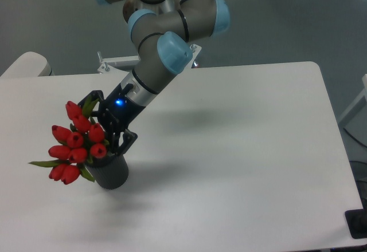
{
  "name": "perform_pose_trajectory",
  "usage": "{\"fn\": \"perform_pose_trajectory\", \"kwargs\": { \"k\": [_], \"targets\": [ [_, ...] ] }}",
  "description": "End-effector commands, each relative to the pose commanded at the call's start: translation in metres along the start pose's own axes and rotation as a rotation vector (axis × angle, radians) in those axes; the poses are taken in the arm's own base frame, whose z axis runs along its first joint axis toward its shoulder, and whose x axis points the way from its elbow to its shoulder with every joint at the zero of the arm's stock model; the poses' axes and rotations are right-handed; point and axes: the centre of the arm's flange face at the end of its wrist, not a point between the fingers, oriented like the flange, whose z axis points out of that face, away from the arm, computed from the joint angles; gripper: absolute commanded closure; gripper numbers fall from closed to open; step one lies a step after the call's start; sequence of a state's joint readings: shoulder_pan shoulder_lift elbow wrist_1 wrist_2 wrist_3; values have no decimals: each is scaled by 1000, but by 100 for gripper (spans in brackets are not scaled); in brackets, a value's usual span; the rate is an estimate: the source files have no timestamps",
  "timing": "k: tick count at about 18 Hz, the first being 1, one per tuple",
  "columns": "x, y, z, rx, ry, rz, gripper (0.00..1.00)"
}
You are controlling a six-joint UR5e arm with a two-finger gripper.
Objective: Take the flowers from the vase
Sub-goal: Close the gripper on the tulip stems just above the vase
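Gripper (109, 127) spread around the flowers (74, 146), fingers flanking the stems just above the vase (111, 172) below it. Best bet: squeeze low on the stems, then lift straight up.

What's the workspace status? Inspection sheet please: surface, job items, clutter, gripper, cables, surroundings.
Surface: white table, bare apart from the job's things.
Job's things: flowers, red buds leaning left, stems in the dark grey vase, which stands upright.
Clutter: nothing seen.
Gripper: gripper sits at the bunch just above the vase mouth; it is open, not closed on the stems.
Cables: dark cables beyond the table's right edge.
Surroundings: grey floor; metal bracket behind the table.
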State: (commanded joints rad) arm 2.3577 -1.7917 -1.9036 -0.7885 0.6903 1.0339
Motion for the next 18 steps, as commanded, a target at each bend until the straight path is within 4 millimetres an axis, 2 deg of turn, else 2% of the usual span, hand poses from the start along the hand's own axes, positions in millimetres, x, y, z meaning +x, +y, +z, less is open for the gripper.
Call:
{"fn": "perform_pose_trajectory", "kwargs": {
  "k": [11,18],
  "targets": [
    [0,-1,8,-1,16,-6,0],
    [8,-5,16,-3,33,10,0]
  ]
}}
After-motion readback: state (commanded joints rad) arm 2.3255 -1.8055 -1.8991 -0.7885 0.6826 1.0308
